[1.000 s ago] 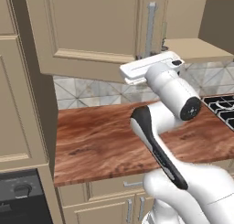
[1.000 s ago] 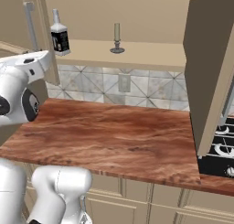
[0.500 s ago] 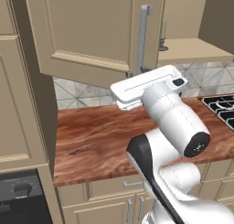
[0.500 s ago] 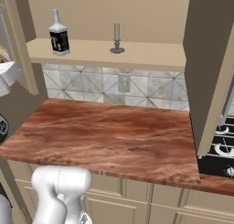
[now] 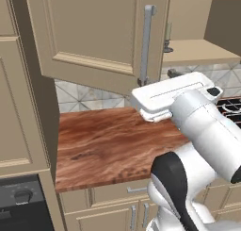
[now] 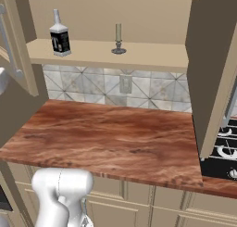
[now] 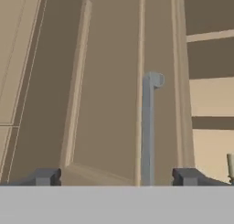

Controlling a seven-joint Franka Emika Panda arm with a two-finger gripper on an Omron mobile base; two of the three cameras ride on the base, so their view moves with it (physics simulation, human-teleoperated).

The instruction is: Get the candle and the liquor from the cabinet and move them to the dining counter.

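Our gripper (image 7: 116, 177) has its fingers spread wide, holding nothing, either side of the door handle (image 7: 147, 127). The liquor (image 6: 59, 34) and candle (image 6: 118, 39) stand apart on the cabinet (image 6: 139, 59) shelf. We judge the bottle rigid, slippery, best gripped round its body; the candle thin, fragile, best taken low near the holder.

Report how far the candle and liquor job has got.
Done: both cabinet doors stand open, baring the shelf. In hand: nothing; the gripper is open, its tips either side of the door's bar handle. Left: the liquor and candle both sit on the shelf, unmoved.
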